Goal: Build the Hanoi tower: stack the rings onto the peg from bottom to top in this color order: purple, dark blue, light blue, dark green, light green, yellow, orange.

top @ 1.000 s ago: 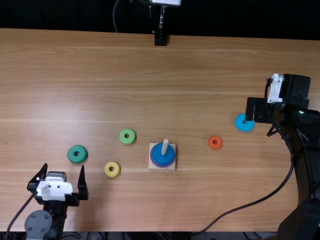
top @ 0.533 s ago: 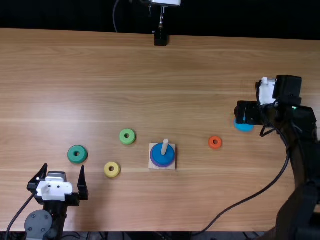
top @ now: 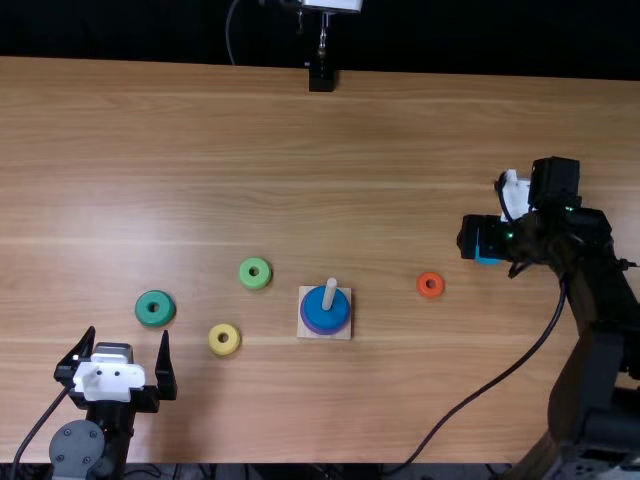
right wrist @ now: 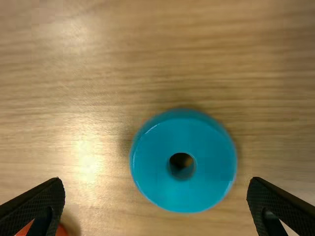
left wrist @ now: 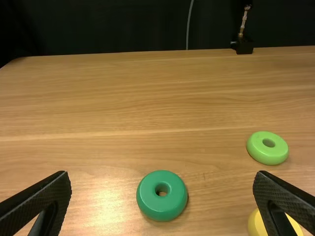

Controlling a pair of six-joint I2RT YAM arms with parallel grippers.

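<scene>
My right gripper (top: 482, 238) is above the light blue ring (top: 487, 259), partly covering it. In the right wrist view the light blue ring (right wrist: 206, 172) lies flat, and my right gripper (right wrist: 155, 204) stands open around nothing. The peg (top: 329, 293) rises from a square wooden base (top: 326, 335) with the dark blue ring (top: 318, 314) resting over the purple ring (top: 345, 328). My left gripper (top: 120, 355) is open at the lower left, near the dark green ring (top: 145, 309); in its wrist view, the left gripper (left wrist: 162, 196) has the dark green ring (left wrist: 150, 196) beyond its fingers.
The light green ring (top: 246, 273) and yellow ring (top: 216, 341) lie left of the base, the orange ring (top: 422, 286) to its right. A black cable (top: 474, 393) from the right arm loops over the near right table. A black stand (top: 321, 78) is at the far edge.
My right gripper has moved left and slightly toward the near edge, now covering more of the light blue ring. The left arm and the rings stay where they were.
</scene>
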